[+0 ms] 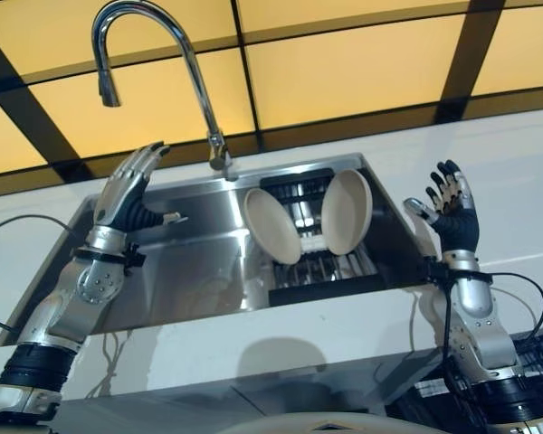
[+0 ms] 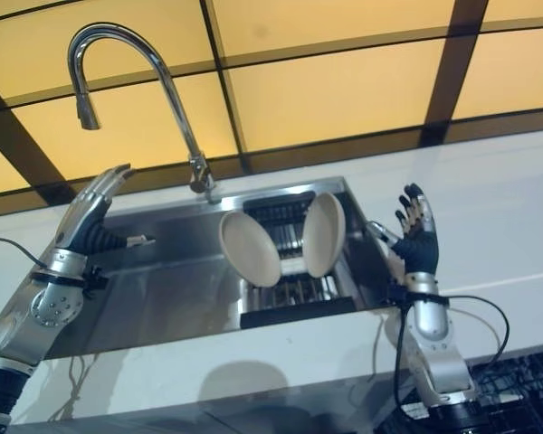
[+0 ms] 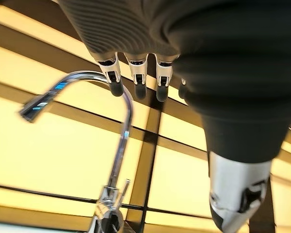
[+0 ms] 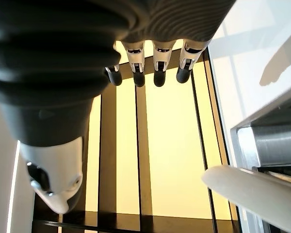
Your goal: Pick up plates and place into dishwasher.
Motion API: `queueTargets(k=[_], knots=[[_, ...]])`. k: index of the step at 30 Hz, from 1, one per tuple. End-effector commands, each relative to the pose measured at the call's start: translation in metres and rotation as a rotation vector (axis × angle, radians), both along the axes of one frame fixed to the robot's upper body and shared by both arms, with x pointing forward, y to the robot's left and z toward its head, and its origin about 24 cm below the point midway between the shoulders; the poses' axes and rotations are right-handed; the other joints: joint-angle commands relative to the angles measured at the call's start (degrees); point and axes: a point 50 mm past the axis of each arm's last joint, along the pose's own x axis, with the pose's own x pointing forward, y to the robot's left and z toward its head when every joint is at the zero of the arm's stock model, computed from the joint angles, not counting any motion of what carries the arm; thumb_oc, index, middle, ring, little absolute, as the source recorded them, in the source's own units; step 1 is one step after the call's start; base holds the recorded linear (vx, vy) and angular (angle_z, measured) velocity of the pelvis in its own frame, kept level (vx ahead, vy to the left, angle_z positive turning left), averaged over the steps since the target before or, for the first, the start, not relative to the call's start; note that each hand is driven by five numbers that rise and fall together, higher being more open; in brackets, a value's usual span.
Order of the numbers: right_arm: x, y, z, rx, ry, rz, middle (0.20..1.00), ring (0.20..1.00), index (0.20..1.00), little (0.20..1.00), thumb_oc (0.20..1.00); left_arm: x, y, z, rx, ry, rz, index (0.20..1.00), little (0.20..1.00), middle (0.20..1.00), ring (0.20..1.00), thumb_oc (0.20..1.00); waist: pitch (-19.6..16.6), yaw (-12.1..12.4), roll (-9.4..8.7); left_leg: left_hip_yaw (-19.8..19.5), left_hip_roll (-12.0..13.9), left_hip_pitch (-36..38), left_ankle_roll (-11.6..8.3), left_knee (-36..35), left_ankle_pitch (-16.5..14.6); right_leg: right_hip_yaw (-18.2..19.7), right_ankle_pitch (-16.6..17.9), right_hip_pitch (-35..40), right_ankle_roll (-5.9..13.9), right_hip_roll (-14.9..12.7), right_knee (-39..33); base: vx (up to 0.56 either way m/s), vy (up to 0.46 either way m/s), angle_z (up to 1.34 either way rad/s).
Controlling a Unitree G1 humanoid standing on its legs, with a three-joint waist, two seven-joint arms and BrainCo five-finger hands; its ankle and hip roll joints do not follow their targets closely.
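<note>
**Upright in the sink: two plates, both hands empty**

Inside the brushed stainless-steel sink basin (image 1: 190,271), two round cream-coloured plates stand on edge in a black wire dish rack (image 1: 321,271) at the basin's right end. The left cream plate (image 1: 271,225) leans one way, the right cream plate (image 1: 347,212) the other, so their upper rims spread apart while the lower edges sit close in the rack. Neither plate touches a hand.

The left hand (image 1: 127,194) is raised over the basin's left end, fingers straight and relaxed, thumb out, holding nothing; its wrist view shows dark fingertips (image 3: 138,87) in a loose row against the wall. The right hand (image 1: 451,212) is lifted just beside the sink's right rim, fingers spread, released, also empty. Its wrist view catches a pale plate edge (image 4: 254,187) near the steel rim.

A tall chrome gooseneck tap (image 1: 163,63) rises from the back rim of the sink. The sink is set in a white countertop (image 1: 516,181). Behind it runs a wall of glowing yellow panels (image 1: 344,63) divided by dark strips.
</note>
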Motion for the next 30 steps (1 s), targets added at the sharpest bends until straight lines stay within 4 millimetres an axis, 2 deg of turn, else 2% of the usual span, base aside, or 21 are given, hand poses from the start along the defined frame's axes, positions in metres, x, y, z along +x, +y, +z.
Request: queueTargets(k=[1, 7, 11, 21, 30], knots=[[0.003, -0.004, 0.016, 0.021, -0.093, -0.003, 1.0, 1.0, 1.0, 1.0, 1.0, 0.007, 0.008, 0.024, 0.164, -0.089, -0.007, 1.0, 1.0, 1.0, 1.0, 1.0, -2.4, -1.79, -4.09, 2.41, -1.42, -6.23, 1.11, -0.72, 2.13, 2.08, -8.28, 4.48, 6.85, -5.1, 0.25, 0.03, 0.002, -0.1], [0.002, -0.01, 0.016, 0.008, -0.081, -0.001, 1.0, 1.0, 1.0, 1.0, 1.0, 0.007, 0.01, 0.017, 0.466, -0.08, -0.038, 1.0, 1.0, 1.0, 1.0, 1.0, -1.72, -3.17, -3.52, 3.49, -1.39, -6.31, 1.06, -0.72, 2.19, 2.87, -7.96, 3.81, 6.98, -4.9, 0.25, 0.04, 0.003, -0.08], [0.003, -0.009, 0.014, -0.004, -0.067, 0.009, 1.0, 1.0, 1.0, 1.0, 1.0, 0.011, 0.007, 0.01, 0.57, -0.075, -0.069, 1.0, 1.0, 1.0, 1.0, 1.0, -1.17, -4.02, -3.07, 3.88, -1.5, -6.37, 1.1, -0.72, 2.14, 3.32, -7.88, 3.48, 7.04, -4.76, 0.25, 0.06, 0.013, -0.09], [0.004, -0.007, 0.01, -0.019, -0.035, 0.002, 1.0, 1.0, 1.0, 1.0, 1.0, 0.017, -0.004, -0.008, 0.672, -0.025, -0.126, 1.0, 1.0, 1.0, 1.0, 1.0, -0.44, -5.14, -3.23, 4.81, -1.34, -6.08, 1.18, -0.72, 2.04, 4.16, -7.91, 3.34, 7.16, -4.23, 0.25, 0.07, 0.002, -0.06], [0.004, -0.008, 0.009, -0.029, -0.017, 0.01, 1.0, 1.0, 1.0, 1.0, 1.0, 0.019, -0.002, -0.019, 0.672, -0.004, -0.091, 1.0, 1.0, 1.0, 1.0, 1.0, 0.2, -5.73, -3.48, 5.09, -1.34, -5.62, 1.39, -0.72, 2.08, 5.07, -7.85, 3.55, 7.19, -3.93, 0.25, 0.08, 0.008, -0.08]])
